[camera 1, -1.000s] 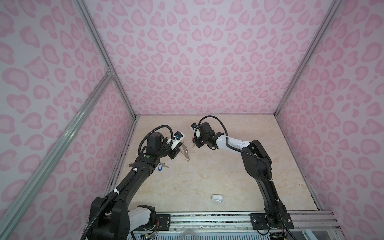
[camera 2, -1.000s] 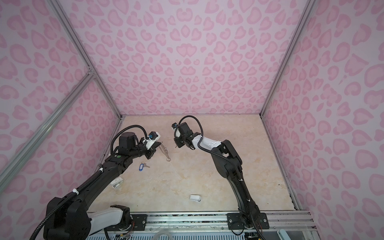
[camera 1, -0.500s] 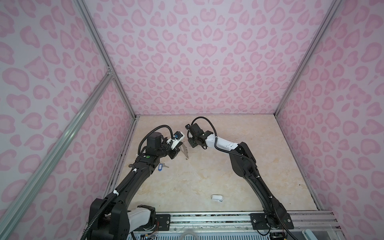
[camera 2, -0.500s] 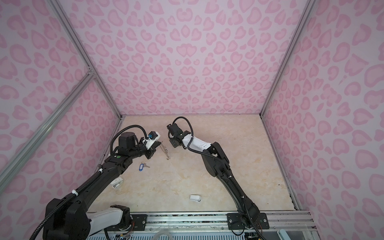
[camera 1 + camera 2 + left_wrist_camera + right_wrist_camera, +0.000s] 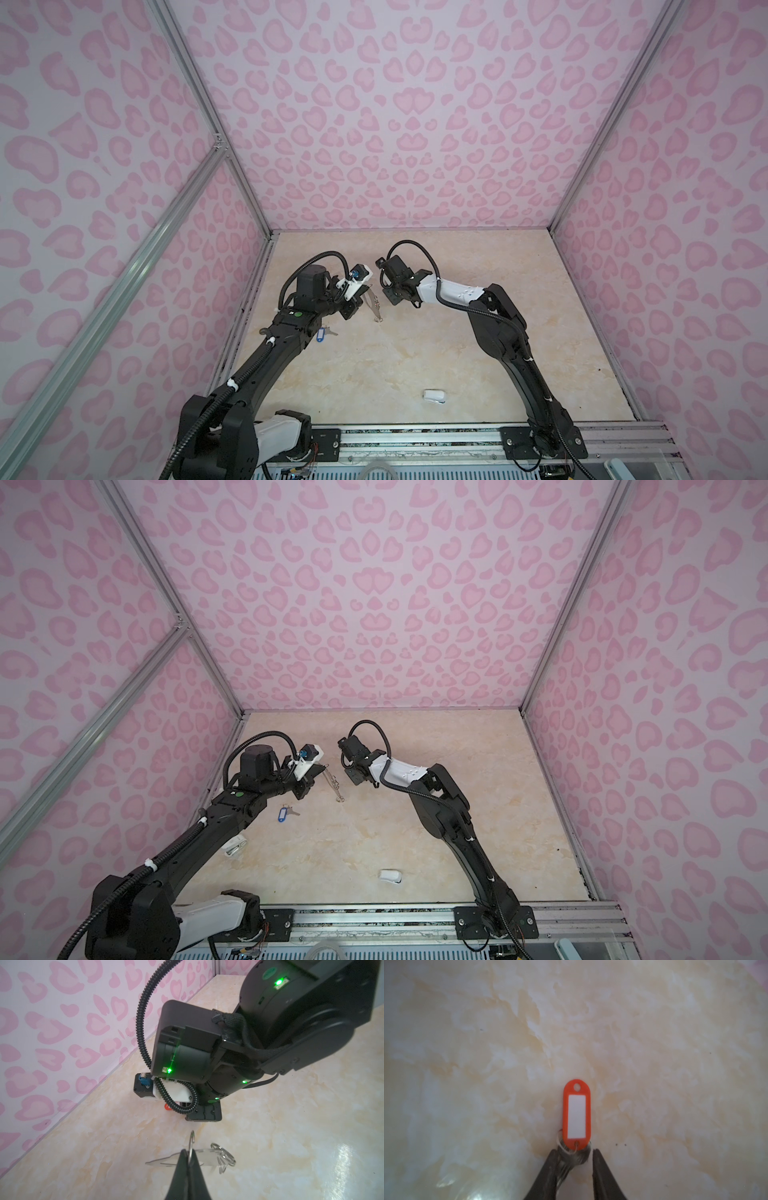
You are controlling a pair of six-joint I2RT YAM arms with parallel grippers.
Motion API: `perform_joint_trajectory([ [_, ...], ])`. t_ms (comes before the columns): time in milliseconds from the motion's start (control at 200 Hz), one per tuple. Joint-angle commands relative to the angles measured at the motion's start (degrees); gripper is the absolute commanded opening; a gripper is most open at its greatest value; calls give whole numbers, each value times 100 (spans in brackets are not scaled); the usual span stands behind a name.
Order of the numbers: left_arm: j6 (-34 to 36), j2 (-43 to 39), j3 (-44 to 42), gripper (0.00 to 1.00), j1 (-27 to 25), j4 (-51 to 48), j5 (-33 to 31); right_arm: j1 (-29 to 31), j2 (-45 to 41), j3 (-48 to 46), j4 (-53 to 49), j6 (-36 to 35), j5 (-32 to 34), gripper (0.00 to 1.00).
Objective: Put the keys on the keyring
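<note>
Left gripper (image 5: 188, 1153): mine, clenched on the keyring (image 5: 205, 1157) | right gripper (image 5: 575, 1152): jaws straddle the orange-tagged key (image 5: 576, 1122), cannot tell if gripped | blue-tagged key (image 5: 320, 335): on desk (image 5: 415, 353)

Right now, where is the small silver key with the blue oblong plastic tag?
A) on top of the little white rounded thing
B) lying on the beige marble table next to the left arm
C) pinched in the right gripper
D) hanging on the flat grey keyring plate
B: the small silver key with the blue oblong plastic tag lies loose on the beige marble table, close beside the left arm, and nothing grips it.
</note>
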Motion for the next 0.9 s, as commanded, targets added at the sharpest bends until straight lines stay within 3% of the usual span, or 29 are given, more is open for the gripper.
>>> perform_joint_trajectory([
  [0, -31, 13, -45, 3, -40, 159, 91, 13, -223, -646, -605, -289, -205, 28],
  [215, -82, -47, -137, 3, -139, 175, 31, -100, -1301, -2225, -408, -678, -540, 27],
  [335, -94, -52, -159, 3, -183, 192, -5, -316, -1669, -2566, -381, -687, -790, 27],
  [605, -104, -137, -164, 3, -211, 211, -159, -236, -1175, -1714, -316, -482, -1621, 32],
  [895, -61, -300, -181, 3, -216, 150, -236, -312, -756, -1056, -76, -529, -1573, 31],
])
